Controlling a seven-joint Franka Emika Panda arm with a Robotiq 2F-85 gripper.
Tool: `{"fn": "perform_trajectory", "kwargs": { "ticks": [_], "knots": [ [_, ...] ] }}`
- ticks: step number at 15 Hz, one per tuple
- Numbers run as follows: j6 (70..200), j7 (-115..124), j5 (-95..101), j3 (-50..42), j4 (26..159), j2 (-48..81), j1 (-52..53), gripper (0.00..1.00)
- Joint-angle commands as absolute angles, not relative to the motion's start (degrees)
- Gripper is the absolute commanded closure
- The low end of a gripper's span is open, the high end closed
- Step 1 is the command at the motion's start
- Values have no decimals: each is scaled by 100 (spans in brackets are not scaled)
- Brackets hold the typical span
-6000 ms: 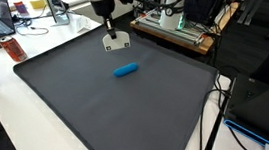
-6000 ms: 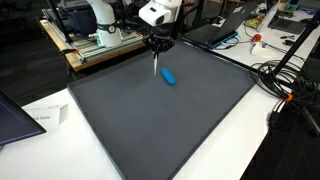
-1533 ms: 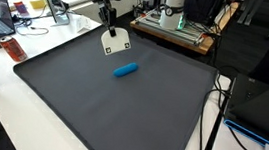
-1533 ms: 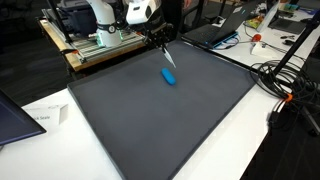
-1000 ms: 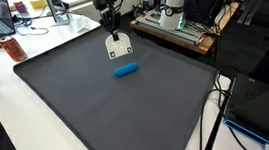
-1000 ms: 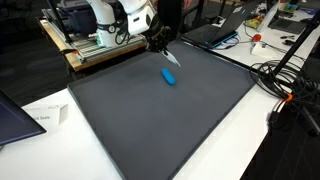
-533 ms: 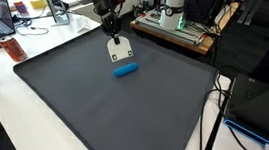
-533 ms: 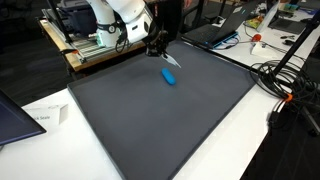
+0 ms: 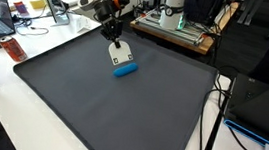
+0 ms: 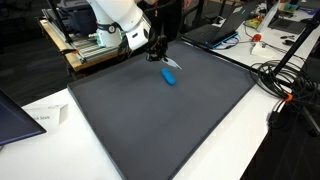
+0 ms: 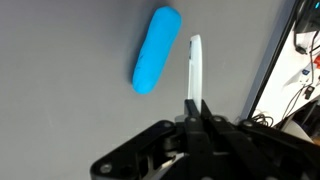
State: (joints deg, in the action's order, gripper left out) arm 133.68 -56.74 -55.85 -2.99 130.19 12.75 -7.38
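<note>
The end effector (image 9: 113, 35) is pinched fully closed on the top edge of 1 thin white card (image 9: 123, 55), which hangs tilted beneath it. The card's lower edge is just beside the blue cylinder (image 9: 126, 70), which lies on the dark mat (image 9: 110, 113) covering the desk (image 9: 16, 98); I cannot tell whether they touch. The round cylinder would likely roll away if the card knocks it. With so narrow a pinch, the card could also twist or slip.

The tool (image 9: 113, 35) grips a white card (image 9: 123, 55) (tilted) just above the blue cylinder (image 9: 126, 71).
</note>
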Motion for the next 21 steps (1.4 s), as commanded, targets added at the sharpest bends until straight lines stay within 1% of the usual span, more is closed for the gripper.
{"fn": "perform_trajectory", "kwargs": {
  "ticks": [1, 6, 14, 21],
  "knots": [
    [13195, -6371, -6054, -258, 12999, 1356, -894, 99],
    [12979, -6672, -6176, -287, 12967, 1463, -921, 99],
    [12161, -6465, -6068, -337, 12881, 1632, -923, 99],
    [11908, -6427, -6004, -412, 12876, 1688, -921, 99]
  ]
}}
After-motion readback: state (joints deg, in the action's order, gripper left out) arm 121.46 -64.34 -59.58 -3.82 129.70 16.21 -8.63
